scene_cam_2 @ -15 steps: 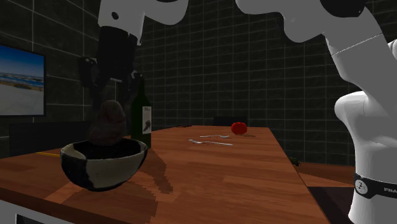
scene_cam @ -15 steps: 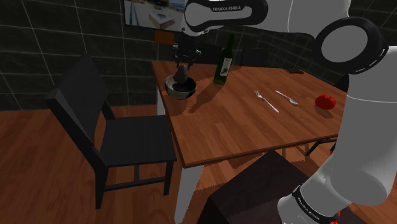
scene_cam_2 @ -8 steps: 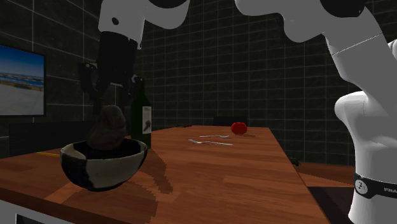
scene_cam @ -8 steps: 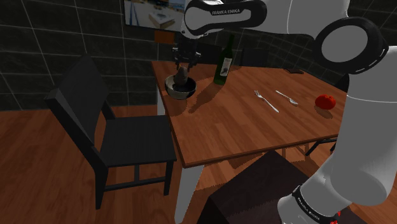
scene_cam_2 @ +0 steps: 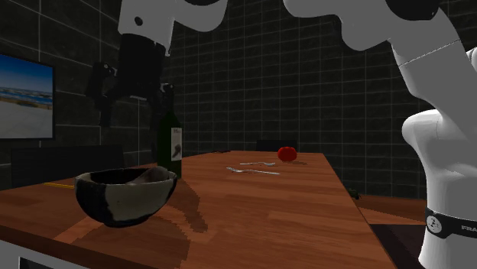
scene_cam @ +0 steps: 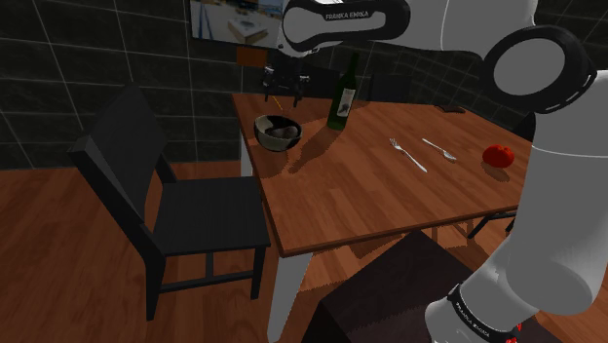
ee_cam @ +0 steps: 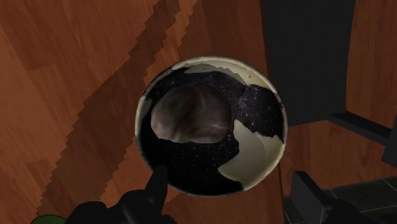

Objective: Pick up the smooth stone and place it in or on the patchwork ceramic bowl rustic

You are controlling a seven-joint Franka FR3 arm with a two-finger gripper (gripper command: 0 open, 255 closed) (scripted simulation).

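The stone point(ee_cam: 191, 114), a dull brown-grey lump, lies inside the black-and-cream patchwork bowl point(ee_cam: 261, 153), free of the fingers. The bowl point(scene_cam: 276, 134) stands near the far corner of the wooden table point(scene_cam: 370, 195), with the stone point(scene_cam: 284, 130) low in it. In the second exterior view only the stone's top point(scene_cam_2: 147, 176) peeks over the bowl point(scene_cam_2: 122, 200) rim. My gripper point(scene_cam: 283, 86) hangs straight above the bowl, open, with nothing between its fingers. Its fingers point(scene_cam_2: 103, 113) stand wide apart, and the gripper point(ee_cam: 229, 194) looks straight down into the bowl.
A dark wine bottle point(scene_cam: 342, 93) stands just beside the bowl. A fork, a spoon point(scene_cam: 409, 156) and a red tomato point(scene_cam: 498, 154) lie further along the table. A dark chair point(scene_cam: 166, 195) stands at the table's side, over a wooden floor. A picture point(scene_cam_2: 23, 95) hangs on the tiled wall.
The gripper has opened and let go of the stone, which has sunk from standing tall above the rim to lying low in the bowl. The hand has lifted slightly.
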